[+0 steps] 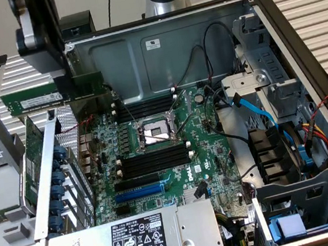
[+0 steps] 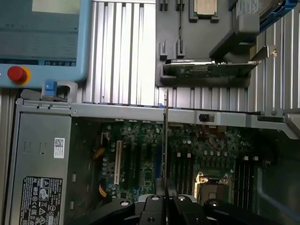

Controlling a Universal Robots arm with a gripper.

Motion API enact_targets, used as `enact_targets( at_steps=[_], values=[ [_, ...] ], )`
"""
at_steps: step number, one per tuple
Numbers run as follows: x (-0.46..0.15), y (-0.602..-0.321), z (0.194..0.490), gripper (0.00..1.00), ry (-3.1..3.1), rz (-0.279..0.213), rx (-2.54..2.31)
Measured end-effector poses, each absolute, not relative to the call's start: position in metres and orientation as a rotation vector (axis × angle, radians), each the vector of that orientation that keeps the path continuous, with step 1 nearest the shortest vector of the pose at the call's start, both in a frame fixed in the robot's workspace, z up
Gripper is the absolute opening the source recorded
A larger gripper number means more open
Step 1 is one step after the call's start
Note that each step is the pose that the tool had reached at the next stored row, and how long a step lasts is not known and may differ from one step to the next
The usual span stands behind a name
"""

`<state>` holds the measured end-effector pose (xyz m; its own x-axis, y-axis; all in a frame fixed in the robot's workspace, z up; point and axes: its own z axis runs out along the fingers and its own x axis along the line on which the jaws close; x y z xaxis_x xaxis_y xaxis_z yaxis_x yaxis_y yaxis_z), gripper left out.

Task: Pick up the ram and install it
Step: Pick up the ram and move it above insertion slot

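Green ram in end effector, aloft

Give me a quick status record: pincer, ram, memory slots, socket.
pincer: shut on the ram
ram: held level in the air over the case's edge at the exterior view's left, above the motherboard, not seated
memory slots: black banks on either side of the CPU socket, look empty
CPU socket: mid-board, between the slot banks
wrist view: ram seen edge-on between the pincer tips
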<state>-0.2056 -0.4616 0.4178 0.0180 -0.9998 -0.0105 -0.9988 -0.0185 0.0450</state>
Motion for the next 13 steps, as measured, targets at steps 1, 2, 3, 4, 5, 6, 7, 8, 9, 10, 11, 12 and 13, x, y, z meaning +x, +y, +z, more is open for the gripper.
enact_targets(
  at_steps=[1, 2, 3, 4, 5, 6, 7, 8, 9, 10, 11, 12, 13],
  values=[
    [-0.201, -0.462, 0.418, 0.13, -2.183, -0.061, 2.223],
    [-0.197, -0.462, 0.418, 0.13, -2.183, -0.061, 2.223],
    [-0.192, -0.462, 0.418, 0.13, -2.183, -0.061, 2.223],
    [-0.187, -0.462, 0.418, 0.13, -2.183, -0.061, 2.223],
    [-0.183, -0.462, 0.418, 0.13, -2.183, -0.061, 2.223],
    [-0.178, -0.461, 0.418, 0.13, -2.183, -0.061, 2.223],
    [-0.174, -0.461, 0.418, 0.13, -2.183, -0.061, 2.223],
    [-0.169, -0.461, 0.418, 0.13, -2.183, -0.061, 2.223],
    [-0.165, -0.461, 0.418, 0.13, -2.183, -0.061, 2.223],
    [-0.16, -0.461, 0.418, 0.13, -2.183, -0.061, 2.223],
    [-0.156, -0.461, 0.418, 0.13, -2.183, -0.061, 2.223],
    [-0.151, -0.461, 0.418, 0.13, -2.183, -0.061, 2.223],
    [-0.147, -0.461, 0.418, 0.13, -2.183, -0.061, 2.223]
  ],
)
